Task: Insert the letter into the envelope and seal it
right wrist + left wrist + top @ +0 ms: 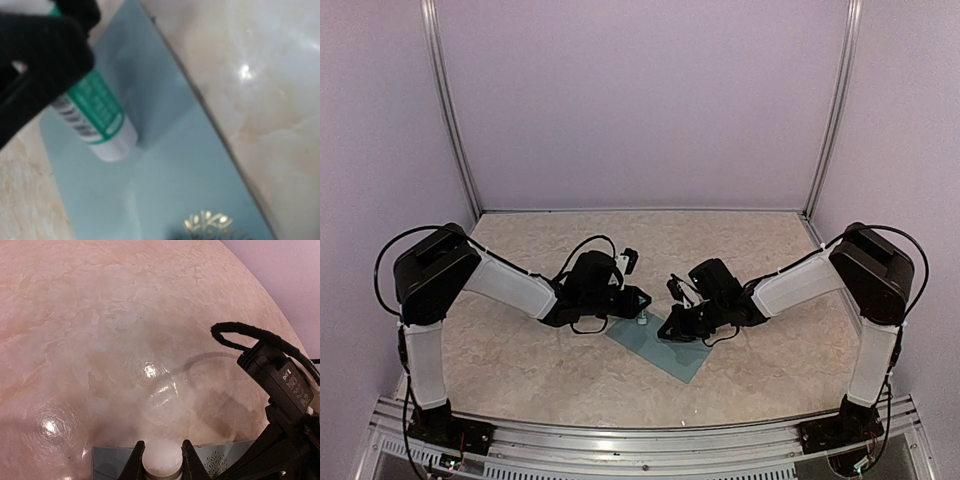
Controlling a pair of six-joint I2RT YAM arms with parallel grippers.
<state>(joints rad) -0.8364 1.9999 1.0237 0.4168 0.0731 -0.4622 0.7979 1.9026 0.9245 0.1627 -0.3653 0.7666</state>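
The teal-blue envelope [665, 350] lies flat on the table between both arms, with a gold ornament [207, 221] printed on it. My left gripper [642, 305] is shut on a green-and-white glue stick [100, 120]. The stick is tilted, its white end at the envelope's surface [175, 170]. In the left wrist view the fingers [139, 455] flank the stick's round white end [161, 460], with the envelope's edge [112, 462] below. My right gripper [670, 330] is shut and rests low on the envelope's middle. The letter is hidden.
The marbled beige tabletop [520, 350] surrounds the envelope. Plain lilac walls with metal corner posts [450, 110] close in the back and sides. The right arm's black wrist and cable [280, 385] stand close to my left gripper.
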